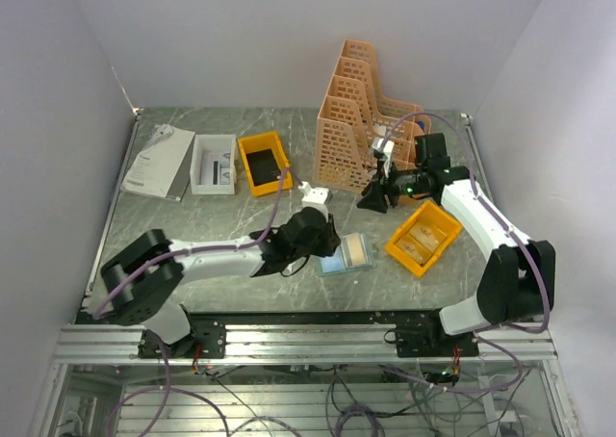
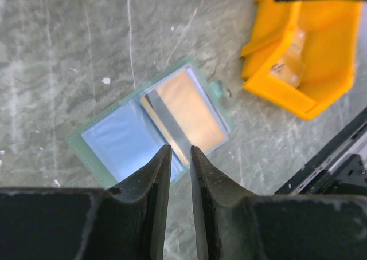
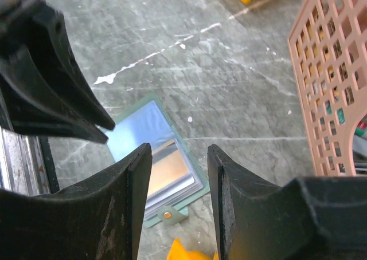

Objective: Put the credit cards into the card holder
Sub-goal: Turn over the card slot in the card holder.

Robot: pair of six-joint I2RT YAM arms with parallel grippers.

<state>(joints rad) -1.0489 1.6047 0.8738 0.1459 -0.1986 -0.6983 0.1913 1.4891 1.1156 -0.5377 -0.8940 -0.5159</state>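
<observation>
1. Narrowly parted, the jaws of the left gripper (image 2: 180,148) grasp nothing; the slit between them shows only what lies below.
2. Under those tips lies the card holder (image 2: 114,140), spread open and flat on the table (image 1: 173,216). One half shows a blue pocket. The other half carries a tan-orange credit card (image 2: 192,108) with a grey stripe across it. The tips do not touch the holder.
3. The right gripper (image 3: 179,151) has its jaws set wider apart, released and empty. It hangs above the same holder, whose small snap tab (image 3: 167,214) sticks out from one edge.
4. The holder sits close to the near edge of the table, a little right of the middle, between the two arms.
5. Near it, toward the right edge, stands a yellow bin (image 1: 404,261). Pale tan flat pieces lie inside, too blurred to name.
6. At the far edge, right of the middle, stand peach lattice file racks (image 1: 361,110), just behind the right gripper.
7. Toward the far-left corner a second yellow bin (image 1: 246,167), a white box (image 1: 199,163) and a booklet (image 1: 159,163) lie in a row.
</observation>
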